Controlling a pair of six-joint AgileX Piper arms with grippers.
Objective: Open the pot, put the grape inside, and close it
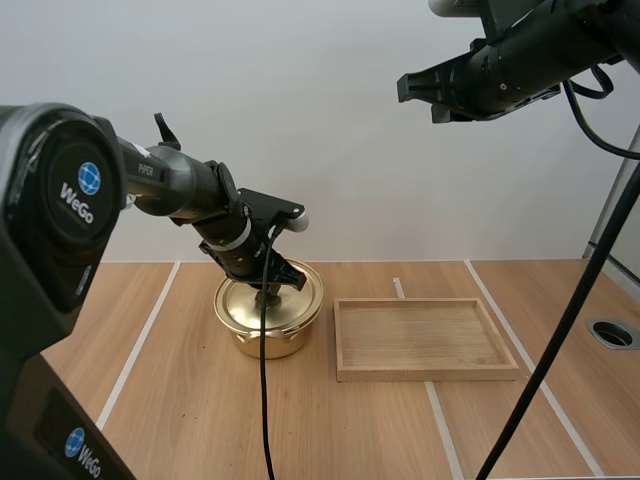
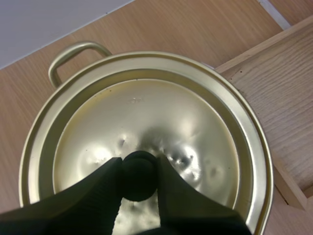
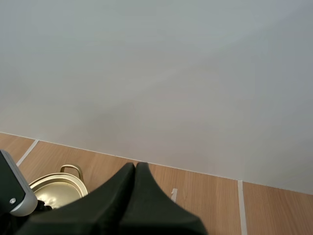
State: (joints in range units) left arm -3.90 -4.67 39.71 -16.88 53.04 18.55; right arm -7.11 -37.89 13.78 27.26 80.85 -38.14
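- Left gripper (image 2: pixel 139 177) up close, fingers (image 2: pixel 93 193) pinching the black knob (image 2: pixel 139 166) of the lid (image 2: pixel 146 112), its natural handle for lifting.
- Lid looks seated on the gold pot (image 1: pixel 268 335), probably; pot stands on the desk (image 1: pixel 200 420) just beside the tray (image 1: pixel 425 372).
- Right gripper (image 1: pixel 418 88) hangs high, fingers closed, empty.

"WeGo" stands twice on the left arm's black housing (image 1: pixel 62 195), left of the pot (image 1: pixel 268 322); "PIPER" runs along the arm link (image 1: pixel 155 172) nearer the pot.
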